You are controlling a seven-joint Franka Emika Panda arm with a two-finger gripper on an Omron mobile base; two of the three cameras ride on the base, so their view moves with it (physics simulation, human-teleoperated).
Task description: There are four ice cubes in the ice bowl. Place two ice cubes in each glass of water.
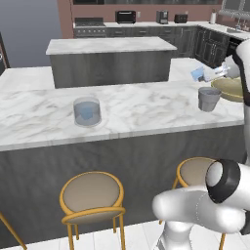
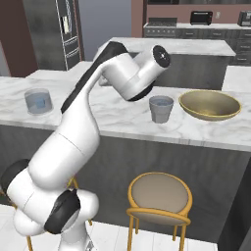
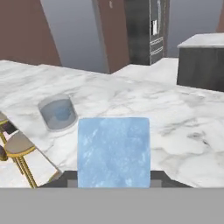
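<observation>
My gripper (image 1: 204,74) hangs above the counter, just up and left of the nearer glass of water (image 1: 209,98), and is shut on a pale blue ice cube (image 1: 197,74). In the hand view the ice cube (image 3: 113,148) sits large between the dark fingertips of the gripper (image 3: 113,177). The other glass of water (image 1: 87,111) stands far to the left with a blue ice cube inside it; it is also in the hand view (image 3: 57,112). The olive-tan ice bowl (image 2: 210,104) rests right of the nearer glass (image 2: 161,108). My own arm hides the hand in the right base view.
A long marble counter (image 1: 146,105) carries everything, and its front edge drops to yellow-framed stools (image 1: 93,195). A second marble island (image 1: 110,46) stands behind. My white arm (image 2: 122,73) bends over the counter between the two glasses.
</observation>
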